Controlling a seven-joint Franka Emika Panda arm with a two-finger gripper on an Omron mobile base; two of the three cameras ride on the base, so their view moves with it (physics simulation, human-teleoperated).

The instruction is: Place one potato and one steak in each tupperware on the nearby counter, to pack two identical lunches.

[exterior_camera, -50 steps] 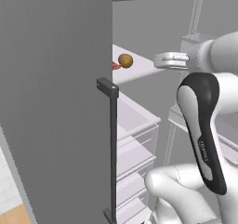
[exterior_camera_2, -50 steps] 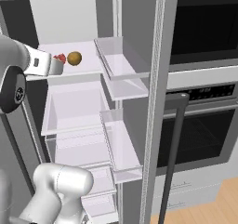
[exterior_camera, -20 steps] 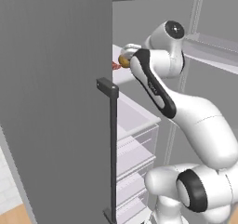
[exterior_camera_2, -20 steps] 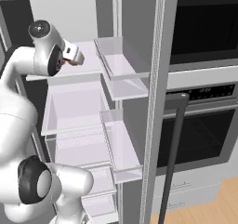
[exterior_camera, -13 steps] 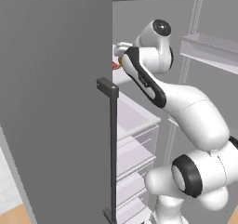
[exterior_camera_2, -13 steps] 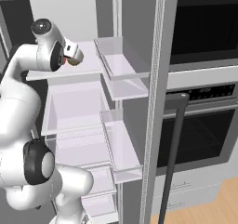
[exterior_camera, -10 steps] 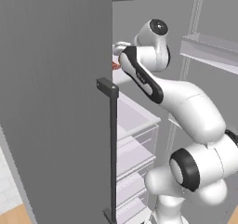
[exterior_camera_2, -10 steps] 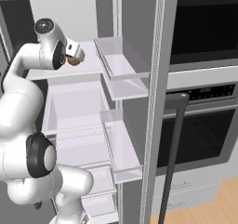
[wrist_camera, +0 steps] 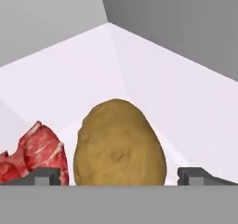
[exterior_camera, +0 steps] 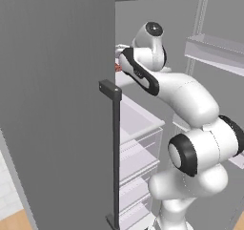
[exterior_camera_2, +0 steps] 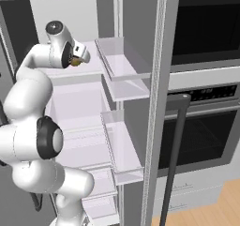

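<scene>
Between our gripper's [wrist_camera: 119, 176] fingertips, which stand wide apart at the bottom of the hand view, sits the potato [wrist_camera: 119, 144], close ahead and centred in the gap, not touching either tip as far as we can tell. Just beside it, toward the left fingertip [wrist_camera: 44, 175], lies the steak [wrist_camera: 39, 152], partly cut off by that tip; we cannot tell whether it touches the potato. Both rest on a pale fridge shelf [wrist_camera: 153, 79], which runs back to grey walls meeting in a corner beyond the potato, with bare shelf on the gripper's far side.

From the right base view we see the gripper [exterior_camera_2: 77, 57] reaching over that shelf with the potato [exterior_camera_2: 74, 61] peeping beneath it. From the left base view, the grey fridge door [exterior_camera: 57, 105] hides the shelf's near part, and a sliver of steak [exterior_camera: 118, 67] shows at its edge.
</scene>
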